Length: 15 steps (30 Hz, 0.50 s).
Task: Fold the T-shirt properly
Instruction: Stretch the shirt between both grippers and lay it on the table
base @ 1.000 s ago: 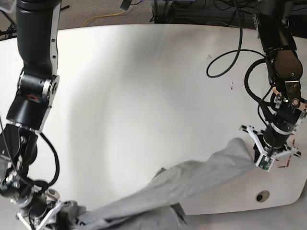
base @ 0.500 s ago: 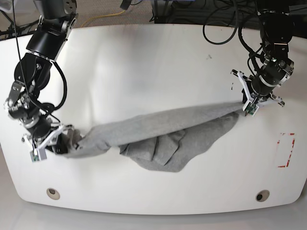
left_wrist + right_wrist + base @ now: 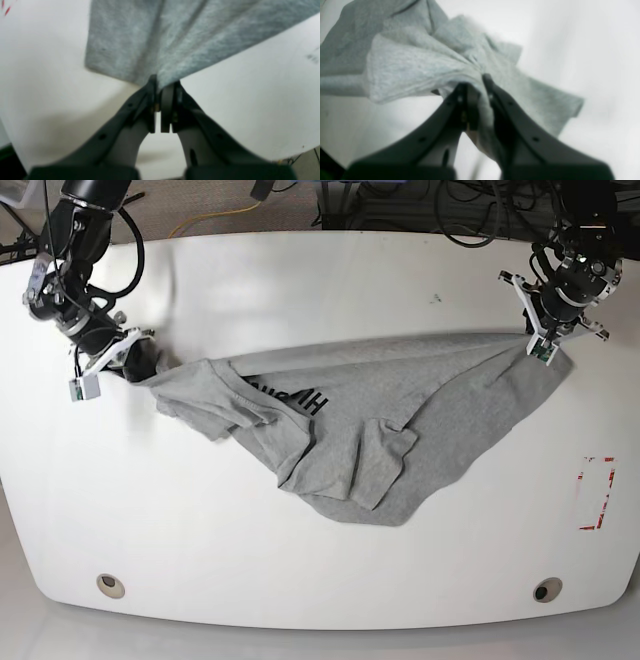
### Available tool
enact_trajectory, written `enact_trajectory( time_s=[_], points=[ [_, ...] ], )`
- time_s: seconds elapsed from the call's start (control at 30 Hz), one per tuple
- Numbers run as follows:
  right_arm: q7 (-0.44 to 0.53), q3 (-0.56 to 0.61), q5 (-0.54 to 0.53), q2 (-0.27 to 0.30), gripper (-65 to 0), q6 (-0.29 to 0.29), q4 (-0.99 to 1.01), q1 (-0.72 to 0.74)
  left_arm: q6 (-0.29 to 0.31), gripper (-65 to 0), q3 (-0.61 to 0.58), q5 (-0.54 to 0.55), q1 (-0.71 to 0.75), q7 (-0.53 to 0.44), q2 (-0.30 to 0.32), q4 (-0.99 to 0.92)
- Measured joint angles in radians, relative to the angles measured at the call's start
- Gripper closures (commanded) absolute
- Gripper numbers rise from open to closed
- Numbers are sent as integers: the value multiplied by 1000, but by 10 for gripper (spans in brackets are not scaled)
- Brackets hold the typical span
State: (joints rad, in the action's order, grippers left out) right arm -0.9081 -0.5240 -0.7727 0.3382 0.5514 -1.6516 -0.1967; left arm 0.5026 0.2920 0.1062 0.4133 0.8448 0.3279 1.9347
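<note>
The light grey T-shirt hangs stretched between both arms over the white table, its lower folds resting on the tabletop, part of its black lettering showing near the middle. My left gripper, at the right of the base view, is shut on a corner of the T-shirt. On that view's left my right gripper is shut on bunched fabric of the T-shirt.
A red dashed rectangle is marked on the table near its right edge. Two round holes sit near the front edge. Cables lie beyond the table's far edge.
Both grippers have moved from the front of the table toward the back and farther apart, carrying the T-shirt with them. The cloth has spread out wider and the lettering has come into view.
</note>
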Motion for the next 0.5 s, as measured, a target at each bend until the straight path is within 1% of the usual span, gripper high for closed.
enact_trajectory(
  time_s=[0.13,0.3,0.33,0.4,0.43,0.47,0.5],
  points=[
    [5,0,-29,2,0,3,-3,-81,0,0,45,1,46,1,-3,1],
    [6,0,-47,3,0,6,-3,-136,1,0,93,8,68,-16,-3,1],
    [6,2,-47,3,-21,6,-3,-144,5,0,101,7,72,-31,-7,1],
    [9,2,-48,3,-130,7,-4,-158,14,0,119,2,85,-57,-33,1],
    [8,4,-48,2,-181,6,-8,-166,29,0,133,-1,89,-67,-52,1],
    [8,5,-42,1,-255,-2,-21,-172,37,0,138,-3,93,-68,-61,1],
    [6,0,-34,-1,-309,-2,-34,-179,48,0,142,-4,97,-68,-68,1]
  ],
)
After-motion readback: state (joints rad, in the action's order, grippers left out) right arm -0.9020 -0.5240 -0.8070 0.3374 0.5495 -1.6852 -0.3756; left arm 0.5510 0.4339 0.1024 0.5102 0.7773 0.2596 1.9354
